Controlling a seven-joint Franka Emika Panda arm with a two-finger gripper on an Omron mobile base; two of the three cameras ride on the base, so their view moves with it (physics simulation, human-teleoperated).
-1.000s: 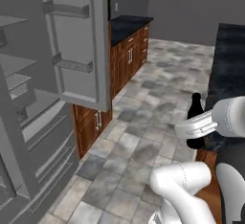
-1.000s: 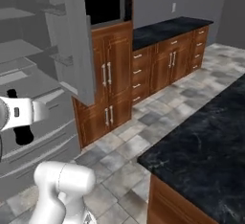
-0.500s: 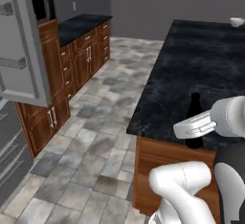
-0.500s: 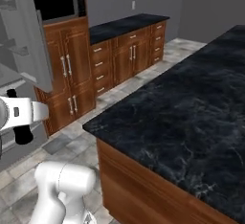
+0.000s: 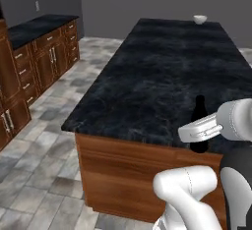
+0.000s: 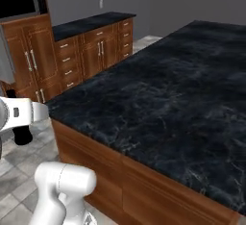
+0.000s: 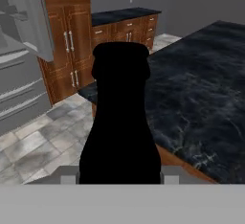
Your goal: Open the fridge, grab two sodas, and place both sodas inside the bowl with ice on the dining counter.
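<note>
The pincer (image 5: 199,131) was closed around the black cola bottle (image 5: 199,121), holding it upright at the lower right of the left base view, by the near edge of the bench (image 5: 162,71). The white bowl (image 5: 199,19) sat at the bench's far end, top of frame.

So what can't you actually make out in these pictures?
- Bowl, left base view: too small and far off to tell whether it holds ice.
- Bottle, hand view: a black outline, no label readable; its base is cut off at the bottom.
- Gripper, left base view: the fingers hide the bottle's middle.
- Fridge, hand view: cut off by the left edge, shelves unseen.
</note>
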